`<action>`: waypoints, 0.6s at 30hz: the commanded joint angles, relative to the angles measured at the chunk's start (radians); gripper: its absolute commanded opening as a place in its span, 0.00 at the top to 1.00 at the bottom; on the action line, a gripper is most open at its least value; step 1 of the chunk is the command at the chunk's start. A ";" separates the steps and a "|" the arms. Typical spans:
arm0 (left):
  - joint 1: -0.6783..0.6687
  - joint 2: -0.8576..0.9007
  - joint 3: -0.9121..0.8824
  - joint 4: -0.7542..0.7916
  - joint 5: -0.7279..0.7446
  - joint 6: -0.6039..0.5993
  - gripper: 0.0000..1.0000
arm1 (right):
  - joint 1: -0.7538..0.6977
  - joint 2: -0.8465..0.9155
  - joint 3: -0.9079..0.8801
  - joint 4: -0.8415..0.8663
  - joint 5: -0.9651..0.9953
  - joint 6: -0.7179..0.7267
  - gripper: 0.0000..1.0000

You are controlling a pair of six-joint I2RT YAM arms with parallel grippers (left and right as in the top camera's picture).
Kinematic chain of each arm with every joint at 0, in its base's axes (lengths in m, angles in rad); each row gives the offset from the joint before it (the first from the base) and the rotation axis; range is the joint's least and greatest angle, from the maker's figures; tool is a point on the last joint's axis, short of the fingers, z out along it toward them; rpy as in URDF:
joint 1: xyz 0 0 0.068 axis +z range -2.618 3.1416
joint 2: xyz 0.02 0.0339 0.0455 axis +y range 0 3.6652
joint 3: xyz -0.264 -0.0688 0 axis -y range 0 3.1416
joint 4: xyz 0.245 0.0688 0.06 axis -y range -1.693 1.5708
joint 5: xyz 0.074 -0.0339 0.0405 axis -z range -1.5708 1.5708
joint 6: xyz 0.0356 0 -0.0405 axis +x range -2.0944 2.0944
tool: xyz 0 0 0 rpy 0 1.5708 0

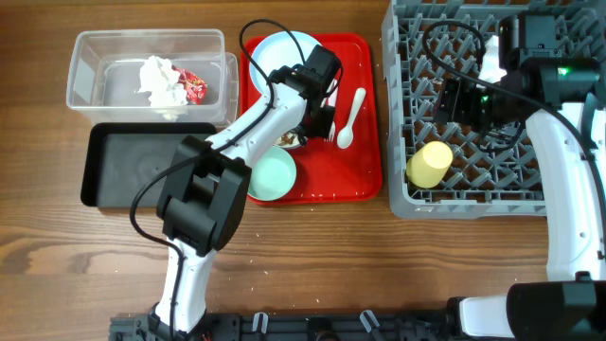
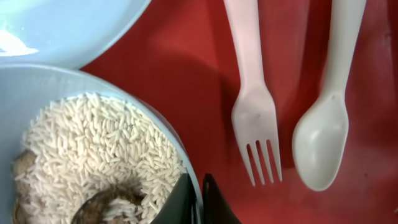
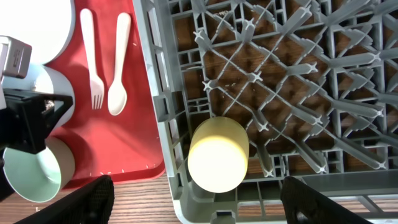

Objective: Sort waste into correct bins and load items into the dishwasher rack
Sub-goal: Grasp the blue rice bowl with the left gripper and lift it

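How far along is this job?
Done: the crumpled white tissue and red shiny wrapper lie in the clear plastic tub; the small yellow cup is in the grey lattice rack. In hand: the left fingers pinch the rim of the pale blue rice-filled bowl. Left: its scraps, the mint bowl, light blue plate, white plastic fork and spoon.

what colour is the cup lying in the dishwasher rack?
Pale yellow cup; it shows best in the right wrist view.
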 commanded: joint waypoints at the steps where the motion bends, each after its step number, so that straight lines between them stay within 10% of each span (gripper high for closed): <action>1: -0.002 -0.063 0.049 -0.073 0.131 -0.025 0.96 | 0.003 -0.006 0.016 -0.001 0.006 -0.010 0.13; 18: 0.231 -0.370 0.101 -0.466 0.174 -0.031 0.96 | 0.003 -0.006 0.016 0.008 0.006 -0.013 0.13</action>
